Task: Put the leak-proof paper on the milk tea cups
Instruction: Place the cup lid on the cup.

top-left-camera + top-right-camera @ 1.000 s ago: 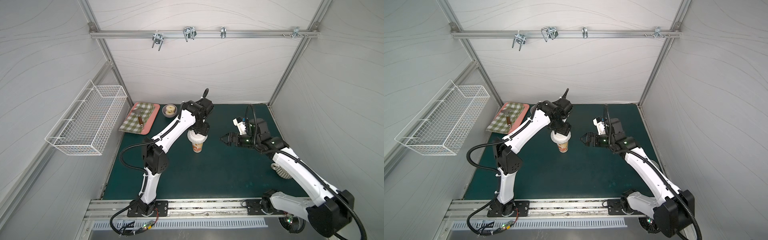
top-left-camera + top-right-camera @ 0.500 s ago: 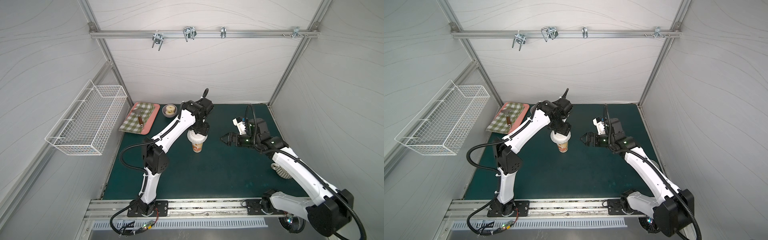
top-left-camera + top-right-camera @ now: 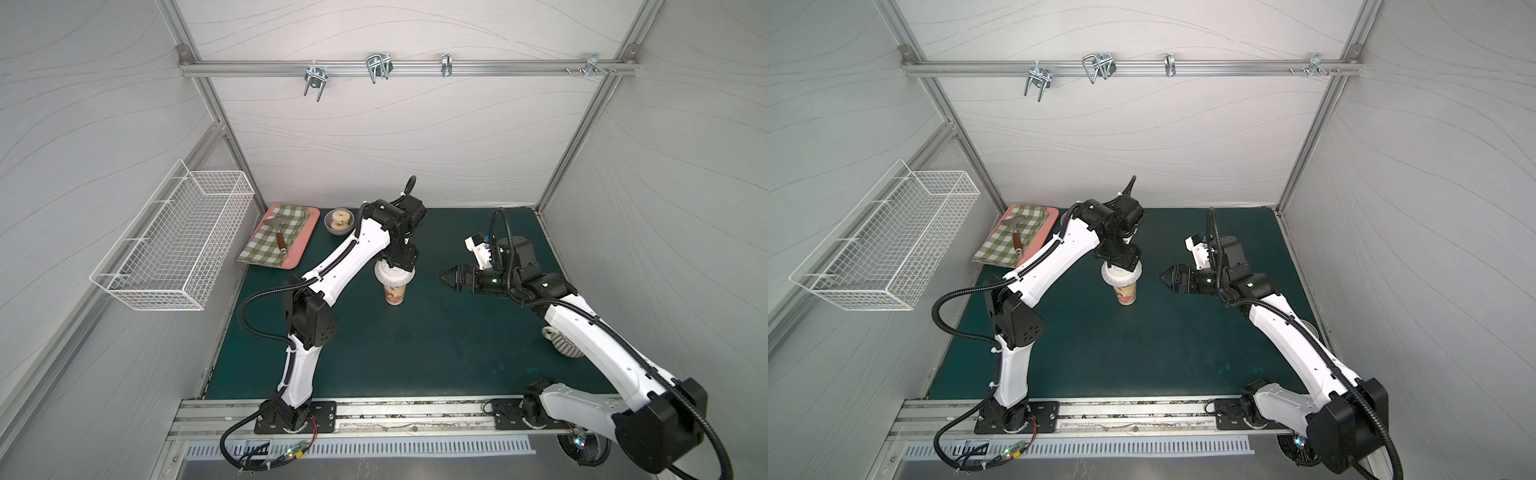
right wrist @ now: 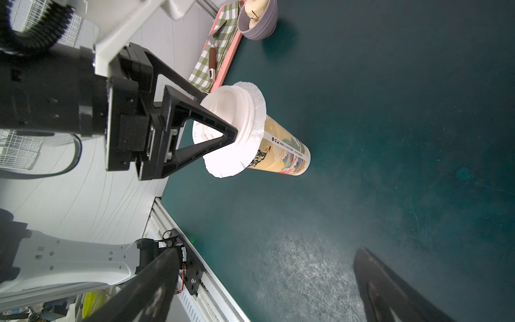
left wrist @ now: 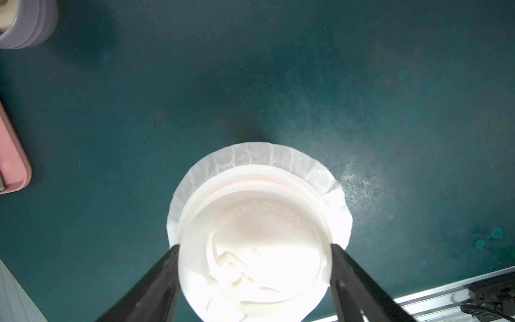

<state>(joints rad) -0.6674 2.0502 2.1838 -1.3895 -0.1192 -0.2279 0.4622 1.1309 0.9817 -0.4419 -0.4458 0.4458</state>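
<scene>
The milk tea cup (image 3: 394,294) (image 3: 1126,294) (image 4: 281,156) stands upright mid-table, white with orange-red artwork. The leak-proof paper (image 5: 250,156) (image 4: 231,164) lies over its mouth, its crinkled edge sticking out all round. A white domed lid (image 5: 250,237) (image 4: 223,111) sits on the paper. My left gripper (image 5: 255,245) (image 3: 397,266) (image 3: 1119,264) comes down from above, its fingers pressed against the lid's two sides. My right gripper (image 4: 267,249) (image 3: 444,279) (image 3: 1160,277) hovers to the right of the cup, pointing at it, open and empty.
A pink tray (image 3: 305,245) with a checked cloth and a spatula lies at the back left, with a small grey-lilac bowl (image 3: 339,220) beside it. On the left wall hangs a wire basket (image 3: 174,241). A striped mug (image 3: 561,343) sits under my right arm.
</scene>
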